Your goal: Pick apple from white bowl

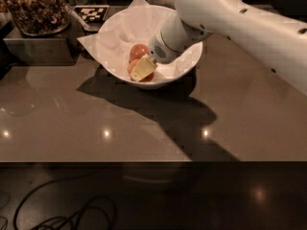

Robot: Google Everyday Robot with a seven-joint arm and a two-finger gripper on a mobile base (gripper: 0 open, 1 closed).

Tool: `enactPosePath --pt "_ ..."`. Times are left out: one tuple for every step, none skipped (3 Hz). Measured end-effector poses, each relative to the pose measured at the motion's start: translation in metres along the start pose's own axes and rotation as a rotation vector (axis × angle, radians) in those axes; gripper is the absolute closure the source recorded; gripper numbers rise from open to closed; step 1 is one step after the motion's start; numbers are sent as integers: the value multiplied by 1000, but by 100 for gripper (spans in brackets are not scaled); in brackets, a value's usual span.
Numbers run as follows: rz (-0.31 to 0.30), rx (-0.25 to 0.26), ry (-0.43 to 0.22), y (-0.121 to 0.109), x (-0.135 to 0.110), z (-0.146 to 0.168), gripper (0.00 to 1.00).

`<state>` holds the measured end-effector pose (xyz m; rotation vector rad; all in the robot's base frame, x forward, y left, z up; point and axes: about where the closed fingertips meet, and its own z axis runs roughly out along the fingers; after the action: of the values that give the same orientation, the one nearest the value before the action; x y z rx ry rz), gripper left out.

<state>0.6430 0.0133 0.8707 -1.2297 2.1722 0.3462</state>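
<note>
- Yellow-tipped two-finger gripper point(142, 70) sits low inside the large round white bowl point(188, 71), at the near-left of the hollow; whether it has closed on anything cannot be told, because the wrist hides most of it
- Round reddish-orange apple point(138, 51) lies at the bowl's bottom on the crinkled white paper sheet point(114, 30), touching or just behind the gripper's tip; a second reddish patch shows beneath the tip, and I cannot tell whether that is the same fruit or another
- Thick white jointed arm point(240, 25) comes in from the right and slants down over the far rim, probably so the wrist clears the deep wall and reaches the fruit from above
- Bowl stands on the glossy brown tabletop point(96, 123), set apart from the dark tray of brown nuggets point(34, 6) at far left, which gives the arm open room
- Black-and-white checkered marker point(91, 13) lies just behind the paper's corner
- By my judgement the grasp is the step in hand and the lift is not yet done; a smooth round fruit on loose paper could roll or drag the sheet up
</note>
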Motion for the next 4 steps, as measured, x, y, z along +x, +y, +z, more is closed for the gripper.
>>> enactPosePath --pt "1 -36 22 5 4 11 38" --pt "1 -60 38 8 6 17 38" --pt "-2 -78 34 10 4 16 57" --pt "-23 -139 -16 14 -2 5 79"
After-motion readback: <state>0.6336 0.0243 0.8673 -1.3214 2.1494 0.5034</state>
